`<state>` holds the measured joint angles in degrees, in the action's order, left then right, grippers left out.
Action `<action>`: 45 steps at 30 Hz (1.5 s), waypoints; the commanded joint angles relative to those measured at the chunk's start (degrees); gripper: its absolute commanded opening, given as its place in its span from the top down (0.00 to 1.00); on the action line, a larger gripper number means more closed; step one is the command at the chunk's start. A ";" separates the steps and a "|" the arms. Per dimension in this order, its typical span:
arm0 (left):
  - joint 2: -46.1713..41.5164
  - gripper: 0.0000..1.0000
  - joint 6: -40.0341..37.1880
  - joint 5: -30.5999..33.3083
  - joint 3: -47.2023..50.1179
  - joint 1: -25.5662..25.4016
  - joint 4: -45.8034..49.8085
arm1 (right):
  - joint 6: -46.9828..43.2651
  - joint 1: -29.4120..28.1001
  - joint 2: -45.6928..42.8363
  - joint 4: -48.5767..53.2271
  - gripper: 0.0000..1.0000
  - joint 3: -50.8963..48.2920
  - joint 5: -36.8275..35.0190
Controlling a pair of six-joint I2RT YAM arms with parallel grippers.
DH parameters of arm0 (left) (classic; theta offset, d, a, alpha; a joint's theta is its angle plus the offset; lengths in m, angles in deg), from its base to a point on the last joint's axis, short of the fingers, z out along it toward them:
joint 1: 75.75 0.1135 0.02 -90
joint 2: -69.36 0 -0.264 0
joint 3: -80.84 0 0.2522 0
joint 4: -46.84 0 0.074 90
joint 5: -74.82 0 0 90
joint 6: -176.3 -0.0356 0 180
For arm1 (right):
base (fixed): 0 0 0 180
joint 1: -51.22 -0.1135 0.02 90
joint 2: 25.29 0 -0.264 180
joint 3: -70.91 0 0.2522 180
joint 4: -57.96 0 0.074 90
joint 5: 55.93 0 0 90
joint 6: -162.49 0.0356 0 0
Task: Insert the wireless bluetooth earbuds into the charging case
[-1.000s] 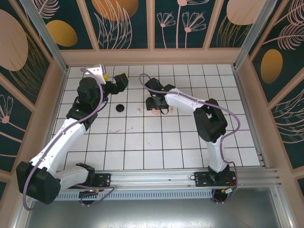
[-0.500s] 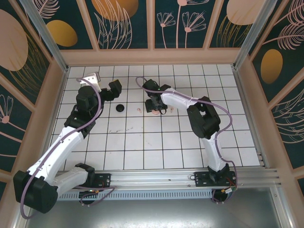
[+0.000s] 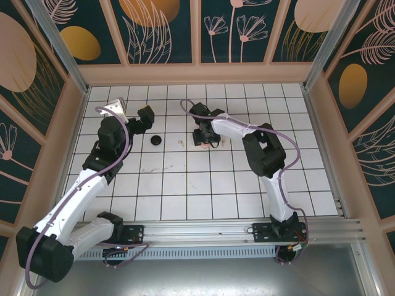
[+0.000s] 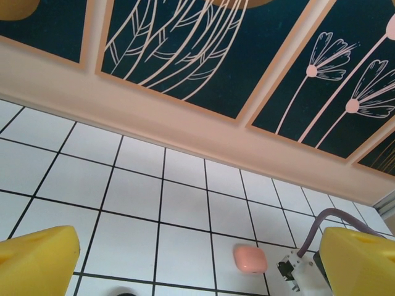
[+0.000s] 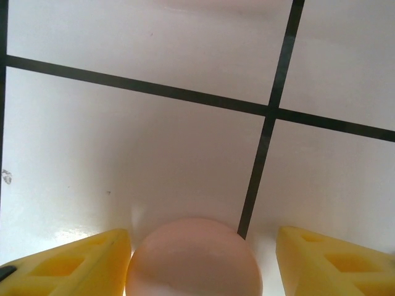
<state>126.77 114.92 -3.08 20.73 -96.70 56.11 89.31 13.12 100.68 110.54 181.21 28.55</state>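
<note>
Nearest to me, the two arm bases sit at the front edge of the desk [image 3: 185, 185], a white surface with black grid lines. From there both arms reach toward the far half.

The left pincer [image 3: 146, 117] hangs above the desk at the far left. In its own camera its two yellow fingers [image 4: 37, 262] stand wide apart, with bare tiles between them. Beyond them lies one rounded salmon lump [image 4: 250, 259], just beside a white part that carries a purple cable [image 4: 321, 225]. This part is cut off by the lower edge of that picture.

The right pincer [image 3: 203, 140] is down at the desk, right of the centre line. Its fingers [image 5: 333, 259] are spread on either side of one pale pink lump [image 5: 194, 259]. The left finger is just beside the lump and the right one is apart from it, so it is not pinching. Only the top of this lump shows. I cannot tell if it is the same lump the left camera sees.

From above I count one black disc [image 3: 157, 140] between the two pincers, and one pink speck [image 3: 179, 142] between the disc and the right pincer. The speck may be one earbud, but it is too small for me to be sure.

Farthest away stands the dark wall [image 3: 197, 31] with painted plants.
</note>
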 commanded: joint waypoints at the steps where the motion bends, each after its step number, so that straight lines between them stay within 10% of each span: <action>1: -0.11 0.01 0.44 0.82 0.33 0.12 -2.70 | 0.42 -0.12 0.94 -0.15 0.36 1.23 2.02; 45: 6.96 0.01 2.39 -4.01 1.20 0.12 -7.55 | 19.82 -2.81 3.98 5.35 0.45 1.84 -3.59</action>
<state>132.98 116.39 -5.97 21.17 -96.68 51.61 107.80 10.95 103.02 112.93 183.94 23.87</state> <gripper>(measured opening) 0.987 0.559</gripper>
